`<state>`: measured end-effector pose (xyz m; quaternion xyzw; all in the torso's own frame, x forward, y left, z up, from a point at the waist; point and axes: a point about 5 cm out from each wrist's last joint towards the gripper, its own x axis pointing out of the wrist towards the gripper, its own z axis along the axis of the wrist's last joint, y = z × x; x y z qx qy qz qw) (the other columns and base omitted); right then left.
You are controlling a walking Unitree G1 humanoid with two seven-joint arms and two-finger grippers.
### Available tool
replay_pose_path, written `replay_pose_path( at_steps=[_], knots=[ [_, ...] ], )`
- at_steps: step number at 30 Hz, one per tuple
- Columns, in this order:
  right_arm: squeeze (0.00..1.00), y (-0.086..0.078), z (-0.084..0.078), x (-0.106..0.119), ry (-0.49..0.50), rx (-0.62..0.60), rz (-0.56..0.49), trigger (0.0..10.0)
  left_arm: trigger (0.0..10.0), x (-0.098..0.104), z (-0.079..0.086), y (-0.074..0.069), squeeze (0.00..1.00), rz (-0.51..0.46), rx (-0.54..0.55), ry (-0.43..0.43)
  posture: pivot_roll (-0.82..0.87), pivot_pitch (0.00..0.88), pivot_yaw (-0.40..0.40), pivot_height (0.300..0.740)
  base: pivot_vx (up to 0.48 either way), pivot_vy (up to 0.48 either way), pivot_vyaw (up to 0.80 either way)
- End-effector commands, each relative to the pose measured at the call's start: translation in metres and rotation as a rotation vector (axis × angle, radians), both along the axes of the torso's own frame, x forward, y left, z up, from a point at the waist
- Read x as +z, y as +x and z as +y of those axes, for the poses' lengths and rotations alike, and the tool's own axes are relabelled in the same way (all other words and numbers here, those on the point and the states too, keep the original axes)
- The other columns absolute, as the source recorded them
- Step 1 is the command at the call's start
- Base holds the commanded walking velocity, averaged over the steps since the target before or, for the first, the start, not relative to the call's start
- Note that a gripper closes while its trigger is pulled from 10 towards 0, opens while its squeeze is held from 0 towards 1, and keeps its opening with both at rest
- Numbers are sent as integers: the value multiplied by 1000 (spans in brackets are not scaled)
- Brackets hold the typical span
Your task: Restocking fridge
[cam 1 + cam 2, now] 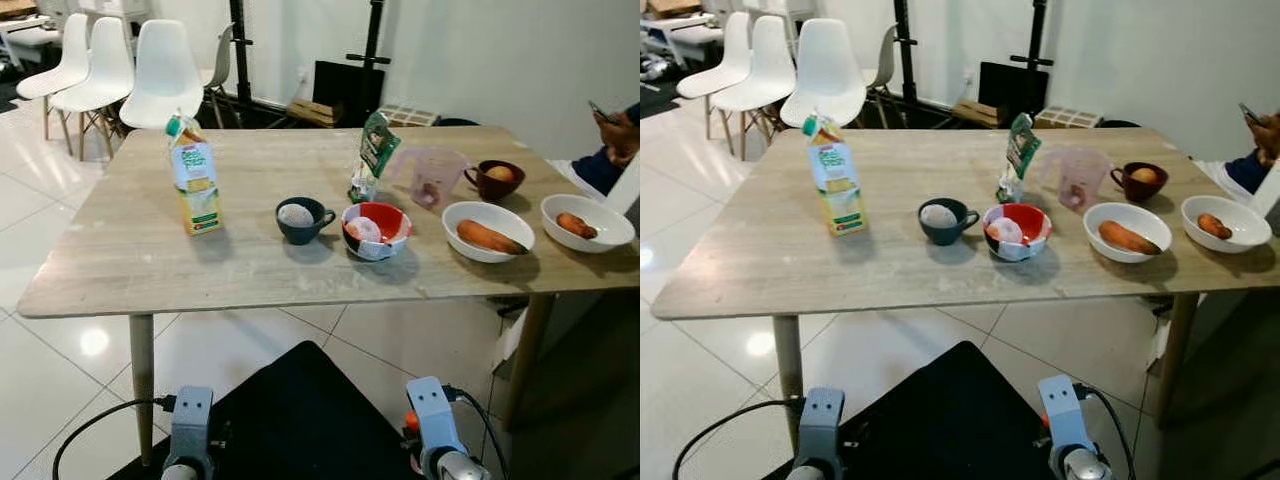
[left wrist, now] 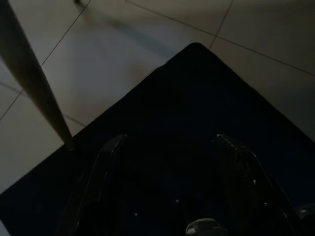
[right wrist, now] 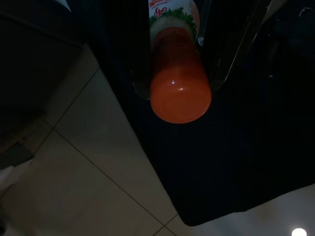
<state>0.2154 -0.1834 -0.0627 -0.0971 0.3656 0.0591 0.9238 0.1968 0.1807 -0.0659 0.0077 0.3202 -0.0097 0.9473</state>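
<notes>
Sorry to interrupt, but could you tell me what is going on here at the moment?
The robot stands before a wooden table with both arms low. Its right tool holds an orange bottle; its left tool is open and empty above a black mat. On the table wait a juice carton, a dark mug, a red bowl and two white bowls with carrots. A person sits at the far right.

White chairs [image 1: 120,70] stand on a glossy tiled floor [image 1: 40,260] behind a pale wood-grain desk [image 1: 120,250]. Two black stands [image 1: 240,50] rise against the far wall beside what may be a dark monitor [image 1: 345,90]. At the desk's right end a seated person's hand [image 1: 622,130] holds a phone [image 1: 602,112]. A black mat [image 1: 300,410] lies on the floor in the foreground.
</notes>
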Motion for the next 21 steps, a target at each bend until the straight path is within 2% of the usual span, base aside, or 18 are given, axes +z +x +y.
replay_pose_path(
  at_steps=[1, 6, 8, 21],
  knots=[
    [0, -2, -2, -1, -5, -17, 5, 10000, 10000, -4, -2, -6, 0, 29, -9, 1, -118, 4, -6, 740, 0, 0, 0],
    [0, -1, 1, -1, 3, -6, 2, 10000, 10000, -6, 0, -9, 0, 47, 3, 14, -120, 1, -7, 740, 0, 0, 0],
    [0, -1, 2, -1, 3, -1, 1, 10000, 10000, -7, 0, -10, 0, 50, 6, 17, -118, 1, -8, 740, 0, 0, -544],
    [0, 1, 1, 1, -11, 4, -11, 10000, 10000, -8, 1, -11, 0, 54, 2, 23, -118, 2, -12, 740, 0, 0, -800]
  ],
)
